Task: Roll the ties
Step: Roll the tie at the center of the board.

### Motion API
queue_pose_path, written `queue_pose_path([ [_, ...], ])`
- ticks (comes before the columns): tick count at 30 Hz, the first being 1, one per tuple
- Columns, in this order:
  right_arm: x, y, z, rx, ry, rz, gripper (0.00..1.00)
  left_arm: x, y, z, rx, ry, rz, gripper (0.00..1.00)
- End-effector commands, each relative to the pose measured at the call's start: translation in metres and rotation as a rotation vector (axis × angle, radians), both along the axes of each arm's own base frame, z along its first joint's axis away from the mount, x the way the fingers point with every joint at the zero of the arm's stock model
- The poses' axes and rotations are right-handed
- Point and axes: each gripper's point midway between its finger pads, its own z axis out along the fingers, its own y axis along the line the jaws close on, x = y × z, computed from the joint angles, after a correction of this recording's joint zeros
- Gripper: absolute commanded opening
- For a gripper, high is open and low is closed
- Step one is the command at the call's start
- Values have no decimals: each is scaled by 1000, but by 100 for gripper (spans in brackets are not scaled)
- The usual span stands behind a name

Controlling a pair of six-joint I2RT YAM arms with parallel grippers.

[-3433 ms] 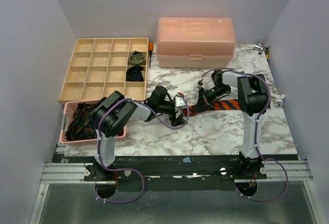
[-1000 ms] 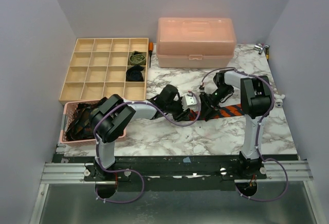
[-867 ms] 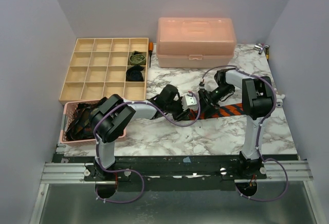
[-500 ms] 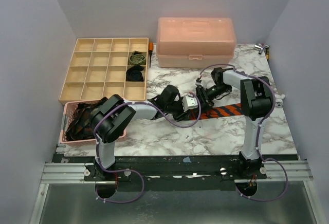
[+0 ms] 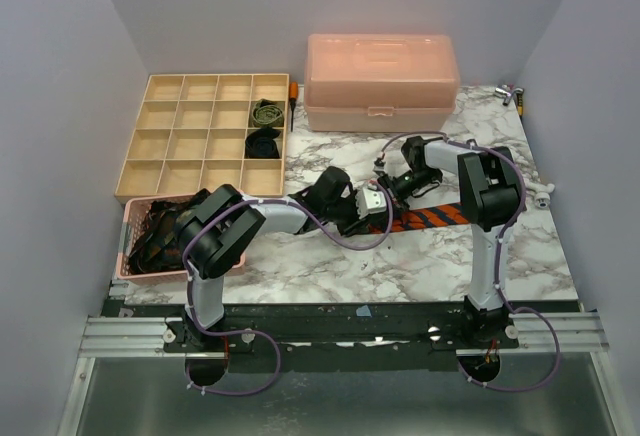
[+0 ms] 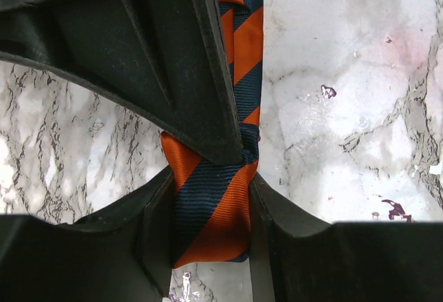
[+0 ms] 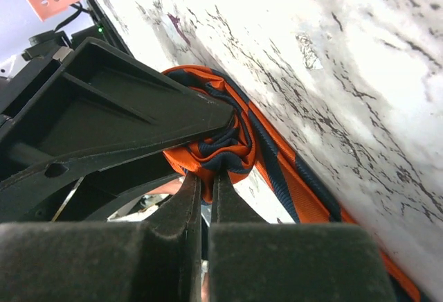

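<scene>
- The striped tie [image 5: 432, 218] lies on the table [image 5: 400, 266], in the middle and a bit to the right.
- One end of it is wound into a small roll. The rest lies flat and runs off toward the right arm.
- The left gripper [image 6: 211, 201] holds the roll, with one finger pressed on each side. The jaws are partly closed, only as wide as the roll.
- The right gripper [image 7: 203, 185] is closed up tight. Its tips touch the edge of the roll. I cannot tell if any cloth is caught between them.
- The two grippers meet at the roll, almost nose to nose.
- A tray [image 5: 150, 171] with many small boxes sits at the back left.
- A rolled green tie [image 5: 266, 112] sits in its right column, second box from the back.
- A rolled black tie [image 5: 263, 142] sits in the next box, nearer to the arms.
- A pink basket [image 5: 128, 256] stands in front of the tray, and it holds a heap of dark ties [image 5: 160, 234].
- A big pink box [image 5: 380, 76] with its lid shut stands at the back.
</scene>
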Motion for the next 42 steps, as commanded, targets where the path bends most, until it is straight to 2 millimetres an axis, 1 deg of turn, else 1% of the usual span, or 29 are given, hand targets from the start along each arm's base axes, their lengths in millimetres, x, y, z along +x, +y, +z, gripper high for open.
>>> queue_pose_path([
  [1, -5, -22, -50, -183, -27, 46, 0, -18, 34, -51, 154, 97, 22, 39],
  [4, -12, -35, -63, -254, -14, 54, 0, -15, 24, -19, 26, 80, 1, 58],
  [5, -13, -40, -68, -284, -12, 54, 0, -13, 19, -7, -14, 65, -9, 69],
  [6, -14, -43, -71, -300, -7, 54, 0, -13, 15, 7, -52, 61, -14, 78],
  [7, -15, -47, -74, -320, -4, 55, 0, -12, 10, 19, -82, 56, -20, 92],
  [8, -16, -50, -78, -339, 0, 58, 0, -14, 6, 32, -108, 67, -27, 98],
  [10, -16, -55, -84, -371, 9, 58, 0, -15, 3, 50, -136, 88, -10, 98],
  [12, -15, -57, -88, -390, 12, 59, 0, -17, 4, 68, -182, 76, 12, 98],
  [13, -14, -58, -89, -400, 13, 59, 0, -21, 8, 75, -217, 65, 33, 98],
  [14, -13, -59, -90, -404, 17, 58, 0, -29, 13, 78, -258, 36, 13, 98],
  [15, -14, -59, -91, -407, 24, 61, 0, -37, 18, 88, -311, -16, -26, 98],
  [16, -14, -60, -91, -407, 30, 64, 0, -45, 24, 92, -359, -63, -40, 98],
  [17, -14, -60, -92, -407, 36, 71, 0, -49, 29, 99, -397, -101, -36, 98],
  [18, -15, -60, -92, -406, 40, 77, 0, -53, 32, 101, -419, -116, -36, 98],
  [19, -15, -61, -93, -406, 43, 85, 0, -54, 32, 98, -409, -86, -28, 98],
  [21, -15, -62, -93, -407, 40, 104, 0, -60, 31, 86, -324, -15, -106, 98],
  [22, -15, -63, -92, -409, 40, 113, 0, -60, 30, 85, -333, 35, -125, 98],
  [24, -14, -65, -92, -414, 36, 131, 0, -49, 26, 77, -340, 49, -78, 98],
  [25, -13, -66, -91, -416, 31, 138, 0, -47, 22, 78, -362, 22, -82, 98],
  [26, -12, -67, -91, -420, 29, 143, 0, -45, 20, 74, -369, 1, -79, 98],
  [27, -11, -68, -91, -422, 26, 149, 0, -41, 16, 74, -380, -27, -71, 98],
  [31, -11, -69, -94, -428, 32, 162, 0, -23, 2, 65, -389, -57, -34, 98],
  [34, -12, -69, -95, -426, 36, 164, 0, -17, -8, 54, -370, -109, -37, 98],
  [37, -11, -70, -96, -428, 37, 165, 0, -10, -16, 46, -355, -130, -28, 94],
  [42, -12, -69, -95, -424, 36, 168, 0, -1, -22, 30, -318, -190, -42, 87],
])
